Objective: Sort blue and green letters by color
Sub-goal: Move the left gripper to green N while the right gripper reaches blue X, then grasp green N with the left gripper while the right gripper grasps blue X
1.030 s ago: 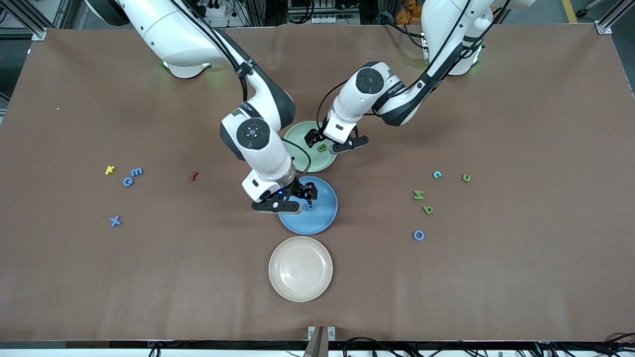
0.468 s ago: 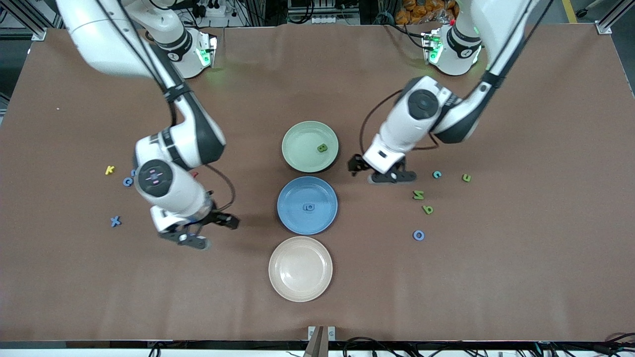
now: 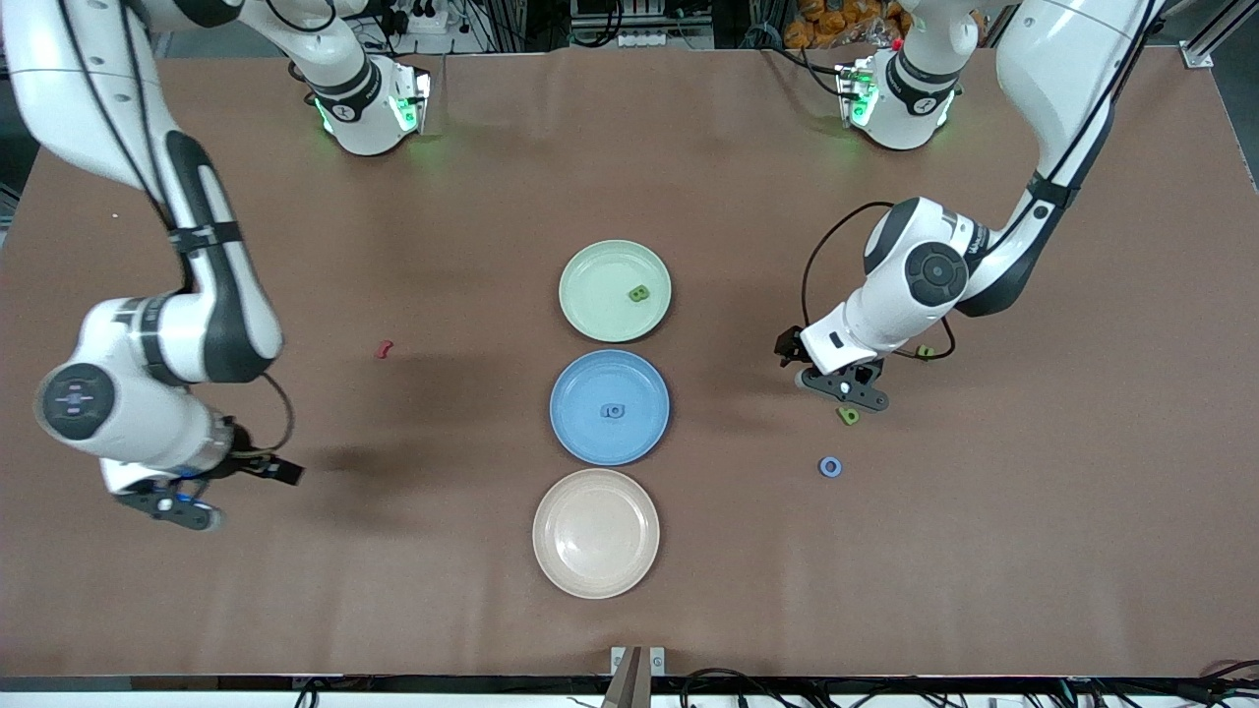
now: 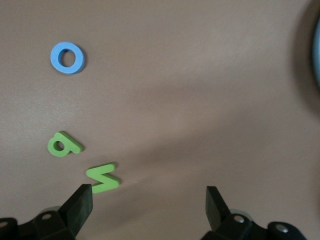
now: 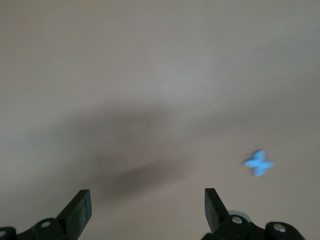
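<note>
**Operator:** My left gripper (image 3: 836, 383) hangs with its jaws spread and empty over the green letters at the left arm's end of the brown paper-covered table (image 3: 1033, 551). In its wrist view I see a chunky green zigzag letter (image 4: 102, 178) just beside one finger, a green looped letter (image 4: 62, 145) near it, and a blue ring-shaped letter (image 4: 67, 57) farther off. My right gripper (image 3: 211, 492) is also spread wide and empty, over the right arm's end, with a small blue cross-shaped letter (image 5: 258, 163) off to one side of it.

**Observer:** What worries you?

**Operator:** The two green pieces lie close together. If I come down off-centre, I judge a finger could land on the zigzag letter or nudge its neighbour instead of straddling one. The blue cross is blurred for me, so aiming there is uncertain too.

**Observer:** Anything in the way?

**Operator:** No. The pale green plate (image 3: 590, 270) holds one green block letter (image 3: 638, 293), the blue plate (image 3: 639, 433) one blue letter (image 3: 614, 411), the cream plate (image 3: 595, 570) nothing. A dark red letter (image 3: 384, 348) lies apart; I leave it.
</note>
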